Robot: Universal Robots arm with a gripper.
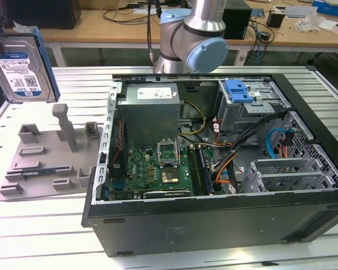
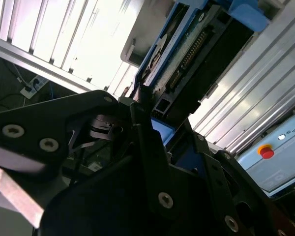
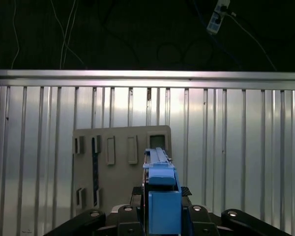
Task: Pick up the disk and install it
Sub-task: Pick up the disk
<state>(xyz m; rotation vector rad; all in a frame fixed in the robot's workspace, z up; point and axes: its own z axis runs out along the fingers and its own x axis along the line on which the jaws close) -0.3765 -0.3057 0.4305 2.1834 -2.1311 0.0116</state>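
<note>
In the exterior view the disk (image 1: 19, 67) hangs upright in the air at the far left, silver with a blue-and-white label and a blue carrier bracket along its edge. It is above the grey fixture plate (image 1: 50, 160). In the first wrist view my gripper (image 3: 162, 194) is shut on the disk (image 3: 160, 167), seen edge-on with its blue bracket between the black fingers (image 3: 132, 194). In the second wrist view the disk's underside and connector (image 2: 187, 54) stick out past my gripper (image 2: 152, 115).
The open computer case (image 1: 214, 169) lies on the slatted metal table (image 1: 34, 225), with the motherboard, cables and a metal drive cage with a blue tab (image 1: 239, 93) at its far right. The arm's base (image 1: 194, 34) stands behind the case. A cluttered wooden bench runs along the back.
</note>
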